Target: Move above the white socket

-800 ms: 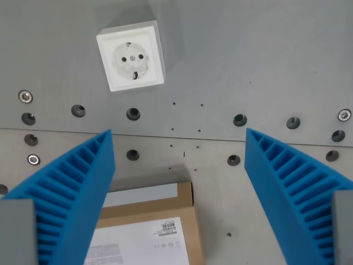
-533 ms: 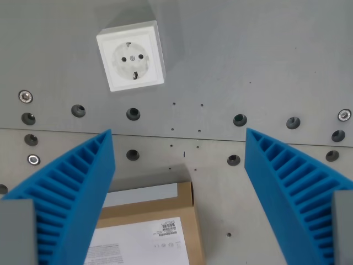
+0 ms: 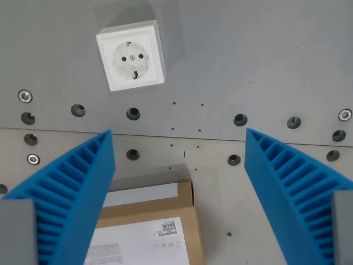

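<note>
The white socket (image 3: 131, 56) is a square box with a round recess and two pin holes, lying on the grey metal plate in the upper left of the wrist view. My gripper (image 3: 179, 138) is open, its two blue ribbed fingers (image 3: 71, 187) spread wide at the lower left and lower right. Nothing is between them. The socket lies beyond the fingertips, toward the wrist view's left of the gripper's midline.
A brown cardboard box (image 3: 146, 226) with a white label lies under the gripper at the bottom centre. The grey plate (image 3: 248, 55) has a row of bolt holes and screws, and a seam (image 3: 209, 138) runs across the middle.
</note>
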`<state>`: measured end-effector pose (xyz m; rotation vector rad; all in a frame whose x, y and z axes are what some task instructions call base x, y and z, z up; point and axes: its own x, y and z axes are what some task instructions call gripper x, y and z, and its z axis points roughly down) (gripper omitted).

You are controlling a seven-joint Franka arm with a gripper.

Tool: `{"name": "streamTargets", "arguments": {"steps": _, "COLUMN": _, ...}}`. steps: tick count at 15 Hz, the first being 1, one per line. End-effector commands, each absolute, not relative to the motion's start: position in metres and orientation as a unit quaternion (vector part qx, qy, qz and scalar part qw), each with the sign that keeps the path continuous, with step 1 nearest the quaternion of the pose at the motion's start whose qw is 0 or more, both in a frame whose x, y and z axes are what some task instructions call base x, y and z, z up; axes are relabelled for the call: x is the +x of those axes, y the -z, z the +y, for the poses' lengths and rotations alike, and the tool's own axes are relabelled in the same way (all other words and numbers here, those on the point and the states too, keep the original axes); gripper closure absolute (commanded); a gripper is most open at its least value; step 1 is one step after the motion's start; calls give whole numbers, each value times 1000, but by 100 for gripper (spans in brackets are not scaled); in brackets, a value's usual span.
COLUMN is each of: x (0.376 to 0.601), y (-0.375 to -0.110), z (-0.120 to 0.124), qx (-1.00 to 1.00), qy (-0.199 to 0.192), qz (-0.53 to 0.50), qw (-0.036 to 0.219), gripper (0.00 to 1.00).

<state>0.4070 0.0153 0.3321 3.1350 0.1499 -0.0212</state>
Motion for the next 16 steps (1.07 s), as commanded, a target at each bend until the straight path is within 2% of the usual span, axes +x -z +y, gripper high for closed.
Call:
{"name": "streamTargets", "arguments": {"steps": 1, "x": 407, "y": -328, "z": 18, "qx": 998, "qy": -4, "qz": 59, "qw": 3, "gripper": 0}}
{"name": "streamTargets", "arguments": {"steps": 16, "x": 408, "y": -276, "z": 33, "qx": 996, "qy": -36, "qz": 83, "qw": 10, "gripper": 0}}
